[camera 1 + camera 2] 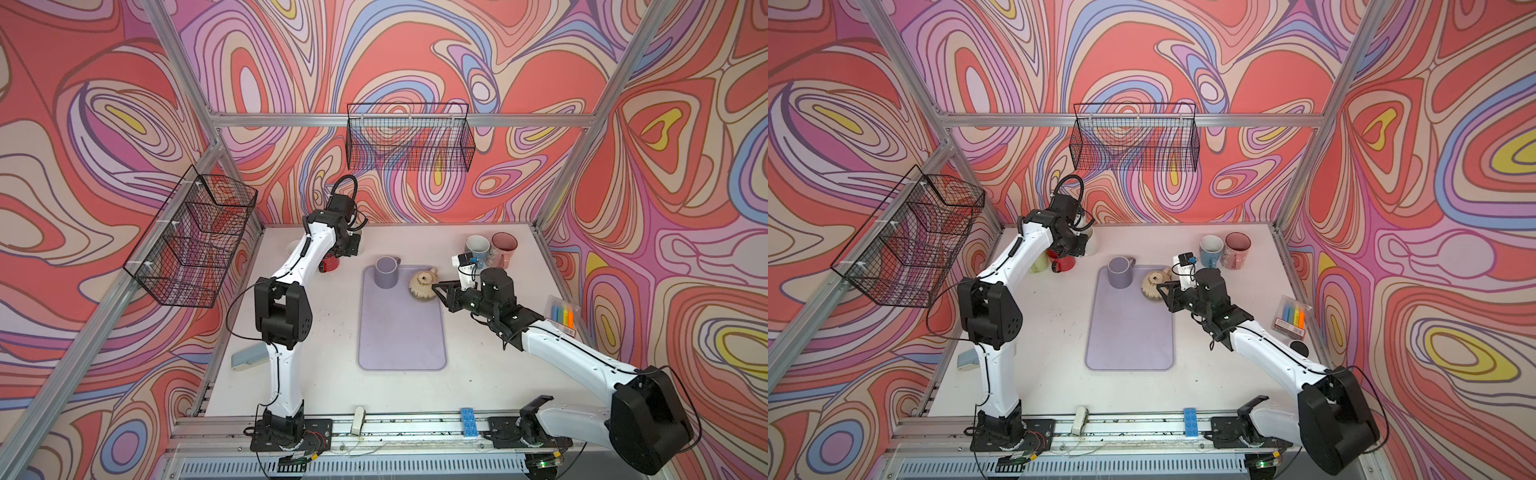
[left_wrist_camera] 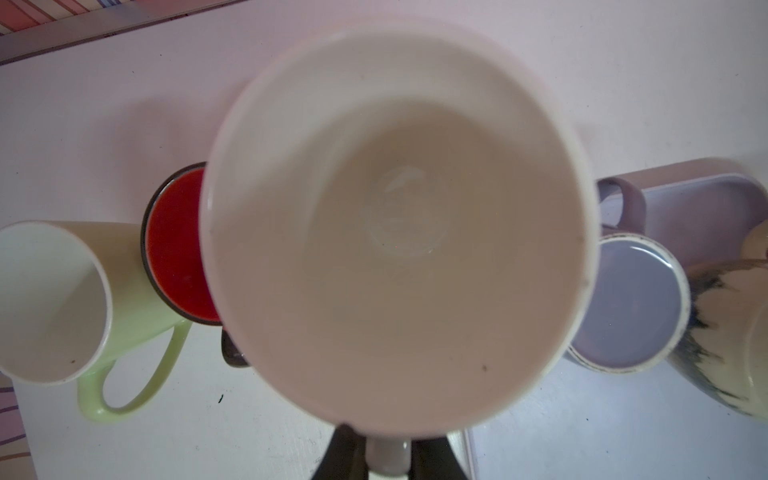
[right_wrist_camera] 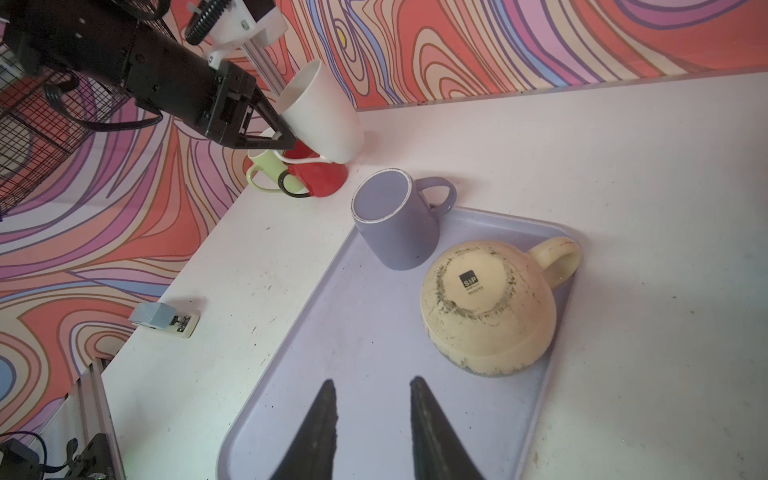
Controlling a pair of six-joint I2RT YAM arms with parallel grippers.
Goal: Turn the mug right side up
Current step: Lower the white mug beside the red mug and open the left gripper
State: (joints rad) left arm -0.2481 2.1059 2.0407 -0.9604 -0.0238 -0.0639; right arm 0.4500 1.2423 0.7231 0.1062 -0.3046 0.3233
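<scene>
With right gripper (image 3: pixel 374 380) part-open and empty, treat the inverted bulbous cream ceramic mug (image 3: pixel 488 307) just ahead as likely heavy, rigid, slick, chippable; pinch its loop handle (image 3: pixel 569 253).

On the worktop (image 1: pixel 1059 357) the lavender tray (image 1: pixel 1129 336) carries a lilac mug (image 1: pixel 1119 272) on its far left corner and a cream mug (image 1: pixel 1151 284), base up, at its far right edge, with the right gripper (image 1: pixel 1163 296) just beside that mug. Beyond the tray's far right corner stand a blue mug (image 1: pixel 1210 251) and a pink mug (image 1: pixel 1237 250). Off its far left corner, a red mug (image 1: pixel 1065 262) and a pale green mug (image 1: pixel 1039 264) stand below a white mug (image 1: pixel 1092 244) held up in the left gripper.
</scene>
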